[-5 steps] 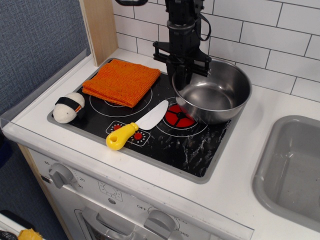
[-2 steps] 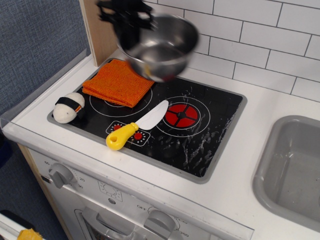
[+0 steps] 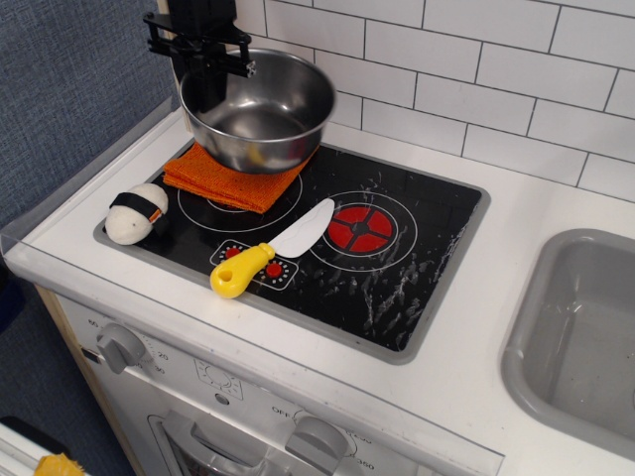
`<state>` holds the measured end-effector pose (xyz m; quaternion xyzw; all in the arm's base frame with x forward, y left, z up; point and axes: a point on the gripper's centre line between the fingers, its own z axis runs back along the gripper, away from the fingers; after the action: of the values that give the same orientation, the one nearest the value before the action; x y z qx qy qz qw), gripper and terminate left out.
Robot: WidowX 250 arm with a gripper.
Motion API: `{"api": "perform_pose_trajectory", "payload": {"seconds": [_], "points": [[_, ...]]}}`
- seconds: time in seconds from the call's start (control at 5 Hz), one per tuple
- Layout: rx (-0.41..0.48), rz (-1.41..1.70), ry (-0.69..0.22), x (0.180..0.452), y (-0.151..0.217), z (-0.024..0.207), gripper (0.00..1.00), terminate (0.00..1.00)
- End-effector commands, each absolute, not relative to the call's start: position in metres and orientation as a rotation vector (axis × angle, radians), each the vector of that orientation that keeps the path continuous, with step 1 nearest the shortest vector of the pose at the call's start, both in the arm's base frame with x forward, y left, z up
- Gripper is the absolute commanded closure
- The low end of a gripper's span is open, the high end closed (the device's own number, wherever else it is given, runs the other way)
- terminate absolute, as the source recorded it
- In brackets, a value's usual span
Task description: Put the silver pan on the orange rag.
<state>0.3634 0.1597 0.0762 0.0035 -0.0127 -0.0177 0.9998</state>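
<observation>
The silver pan (image 3: 263,111) is a round, deep, shiny steel bowl. It hangs over the orange rag (image 3: 230,179), which lies on the back left burner of the black stove top (image 3: 397,268). The pan hides most of the rag; only the rag's front part shows. My black gripper (image 3: 203,77) is shut on the pan's left rim and comes down from above. I cannot tell whether the pan's bottom touches the rag.
A toy knife with a yellow handle (image 3: 268,253) lies in the middle of the stove. A white and black sushi piece (image 3: 137,212) sits at the stove's left edge. A grey sink basin (image 3: 580,337) is at the right. A white tiled wall stands behind.
My gripper has carried the pan from the right burner up and left, then down over the orange rag. The knife and sushi piece have not moved.
</observation>
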Motion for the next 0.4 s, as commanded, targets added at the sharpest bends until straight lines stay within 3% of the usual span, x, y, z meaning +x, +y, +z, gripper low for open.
{"api": "perform_pose_trajectory", "payload": {"seconds": [0.0,0.2], "points": [[0.073,0.031,-0.061,0.3691,0.1835,0.0723,1.0,0.0],[0.072,0.035,-0.054,0.373,0.1845,0.0645,1.0,0.0]]}}
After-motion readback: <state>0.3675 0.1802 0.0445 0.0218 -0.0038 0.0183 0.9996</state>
